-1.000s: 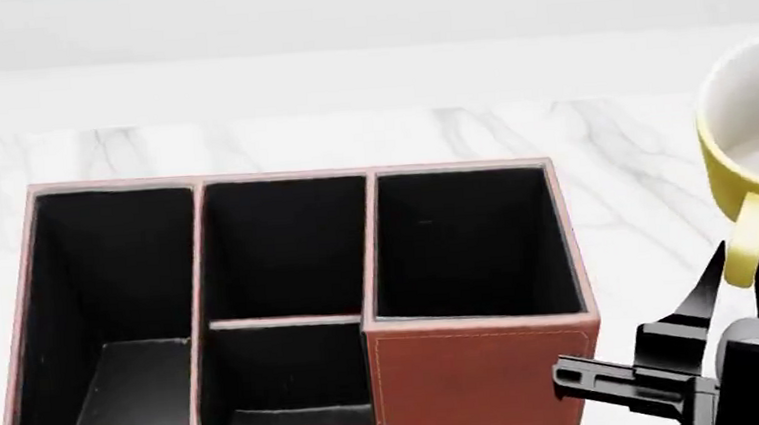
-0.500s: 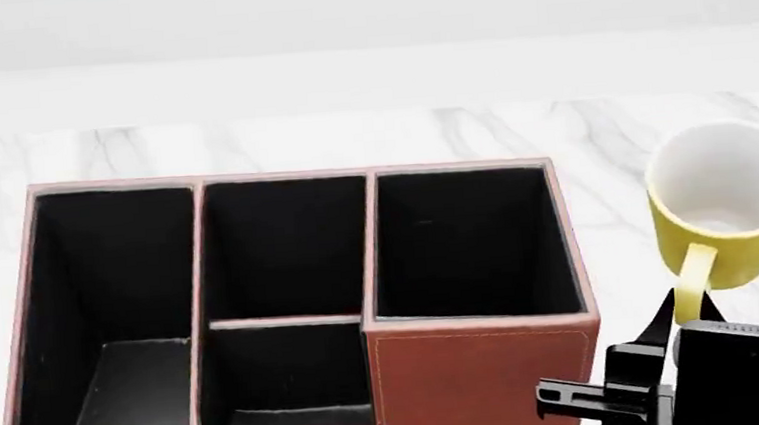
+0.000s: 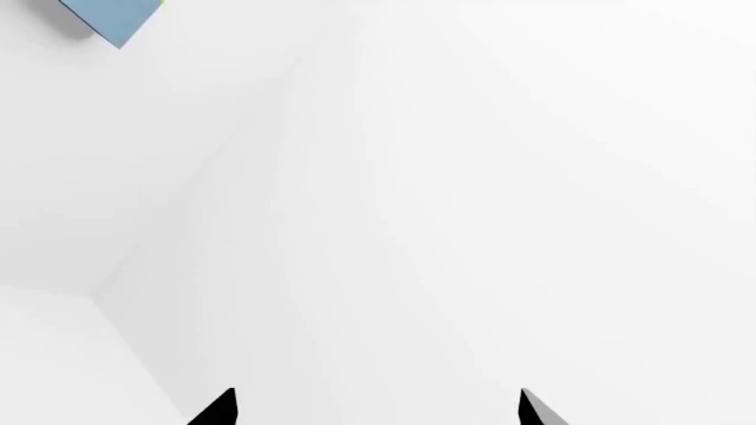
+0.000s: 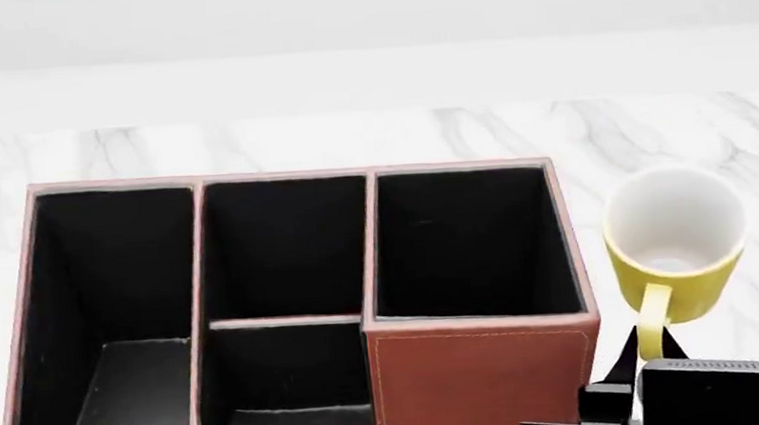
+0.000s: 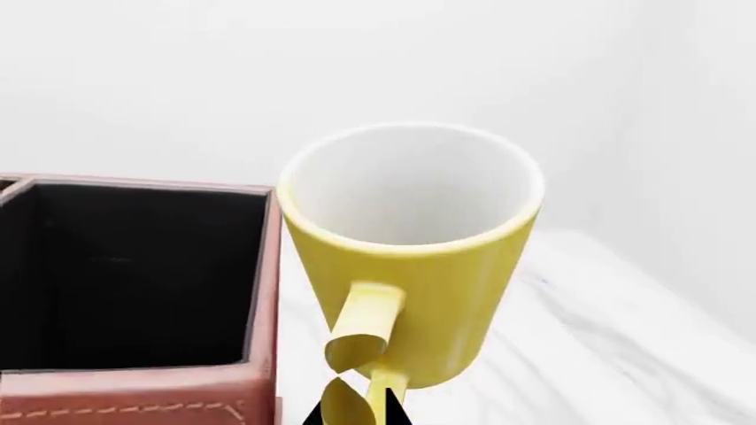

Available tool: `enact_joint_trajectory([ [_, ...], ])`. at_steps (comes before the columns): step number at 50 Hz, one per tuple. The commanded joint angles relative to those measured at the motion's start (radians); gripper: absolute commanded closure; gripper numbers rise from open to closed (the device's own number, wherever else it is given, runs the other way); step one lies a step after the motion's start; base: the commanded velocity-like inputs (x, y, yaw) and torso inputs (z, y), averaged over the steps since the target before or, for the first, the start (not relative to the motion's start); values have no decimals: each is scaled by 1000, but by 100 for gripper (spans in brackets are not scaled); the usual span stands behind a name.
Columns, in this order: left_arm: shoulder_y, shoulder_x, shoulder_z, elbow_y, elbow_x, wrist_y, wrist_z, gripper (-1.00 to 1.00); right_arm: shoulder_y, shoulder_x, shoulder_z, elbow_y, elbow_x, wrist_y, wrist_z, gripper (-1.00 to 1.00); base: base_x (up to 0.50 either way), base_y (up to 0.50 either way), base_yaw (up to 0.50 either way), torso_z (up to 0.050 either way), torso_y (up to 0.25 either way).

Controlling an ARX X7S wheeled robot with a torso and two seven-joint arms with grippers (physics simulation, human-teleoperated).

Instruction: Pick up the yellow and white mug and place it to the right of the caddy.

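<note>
The yellow and white mug (image 4: 671,247) stands upright just right of the caddy (image 4: 485,375), its loop handle toward me; I cannot tell whether it touches the marble. In the right wrist view the mug (image 5: 413,266) sits beside the caddy's right wall (image 5: 266,266). My right gripper (image 5: 360,414) is shut on the mug's handle (image 5: 360,341); in the head view it (image 4: 650,349) shows below the mug. My left gripper (image 3: 375,409) shows only two black fingertips set wide apart, holding nothing, facing a white surface.
The caddy's black-lined compartments (image 4: 289,249) fill the middle of the white marble table (image 4: 641,129). A white wall runs behind. A small blue object (image 3: 112,18) shows at one corner of the left wrist view.
The mug has moved left and down toward the caddy's right side, carried by my right gripper, which has dropped lower in the head view. The caddy has not moved.
</note>
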Motion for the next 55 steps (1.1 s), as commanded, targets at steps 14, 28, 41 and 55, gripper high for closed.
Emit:
enact_joint_trajectory([
  [14,0,4,-3,0,2,-5,8,-100,-82,8,30,76,3,-131,-50,100,0,0,0,0,0],
  [28,0,5,-5,0,2,-5,10,-100,-117,-48,21,176,8,-147,-105,100,0,0,0,0,1],
  [41,0,1,-7,0,2,-6,8,-100,-152,-94,30,281,57,-171,-156,100,0,0,0,0,1],
  [55,0,5,-2,0,7,-1,10,-100,-166,-153,28,374,88,-162,-218,100,0,0,0,0,1],
])
